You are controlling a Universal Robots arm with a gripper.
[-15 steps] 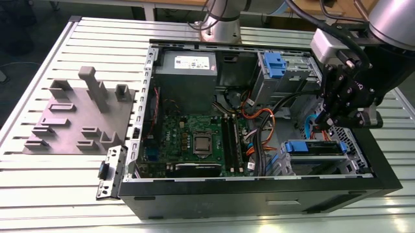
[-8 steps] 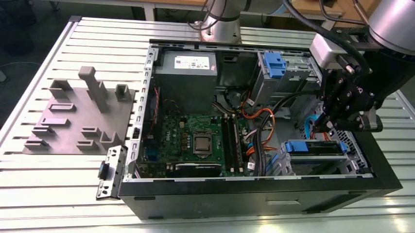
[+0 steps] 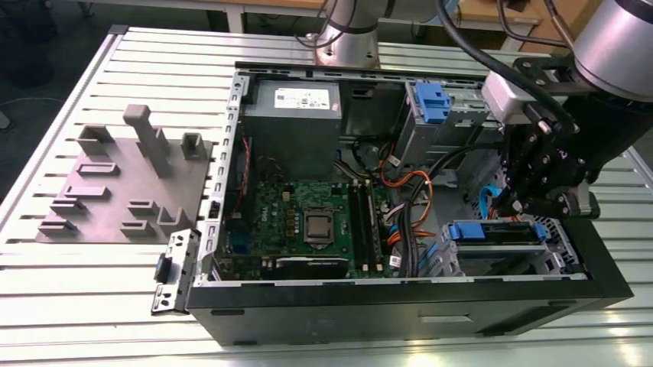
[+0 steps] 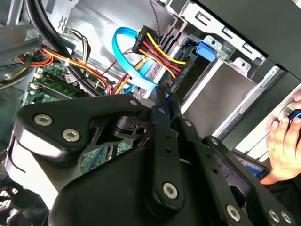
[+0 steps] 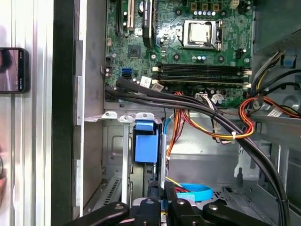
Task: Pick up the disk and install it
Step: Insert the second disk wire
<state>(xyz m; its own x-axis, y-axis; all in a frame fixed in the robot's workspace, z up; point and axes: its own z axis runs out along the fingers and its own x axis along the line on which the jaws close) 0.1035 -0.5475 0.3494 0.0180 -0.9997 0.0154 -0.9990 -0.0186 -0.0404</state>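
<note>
The gripper (image 3: 533, 200) hangs inside the open computer case (image 3: 408, 306), over the drive bay at the exterior view's right. In both wrist views its fingers (image 4: 162, 101) are drawn close together, and the end of the blue data cable is clamped between them. The disk (image 3: 493, 233) appears to be the blue-fronted unit sitting in that bay at the near right corner, just below the gripper; in the first wrist view its blue tab (image 5: 146, 142) stands just ahead of the fingertips. To seat it well, press squarely along the bay rails and keep clear of the red-and-yellow power leads (image 4: 160, 47), which crowd the fingers. The disk's metal face and label are hidden by the cage, so you cannot judge how deep it sits. A person's hand (image 4: 284, 141) rests near the case's edge.
</note>
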